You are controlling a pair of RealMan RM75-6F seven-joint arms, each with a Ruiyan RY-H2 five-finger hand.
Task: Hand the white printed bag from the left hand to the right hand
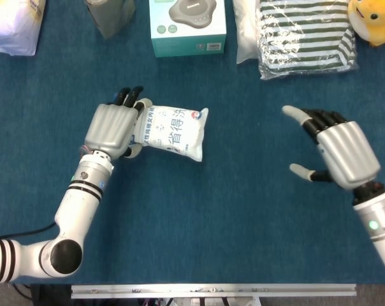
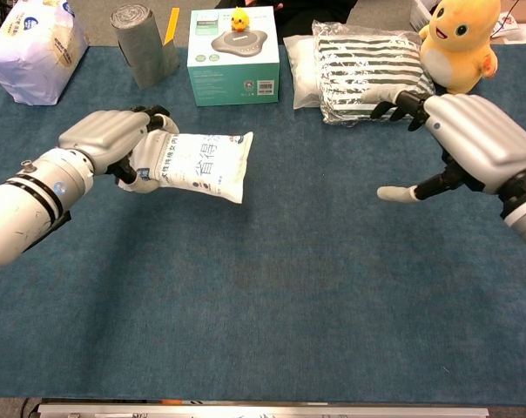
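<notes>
My left hand [image 1: 113,129] [image 2: 113,139] grips the white printed bag [image 1: 174,131] [image 2: 202,164] by its left end, holding it above the blue table with its free end pointing right. My right hand [image 1: 341,152] [image 2: 472,144] is open at the right side, fingers spread and thumb out toward the bag. A wide gap separates the right hand from the bag's free end.
Along the table's far edge stand a teal box [image 2: 233,56], a grey roll [image 2: 144,45], a white package [image 2: 34,50], a striped folded cloth in plastic [image 2: 376,71] and a yellow plush toy [image 2: 459,43].
</notes>
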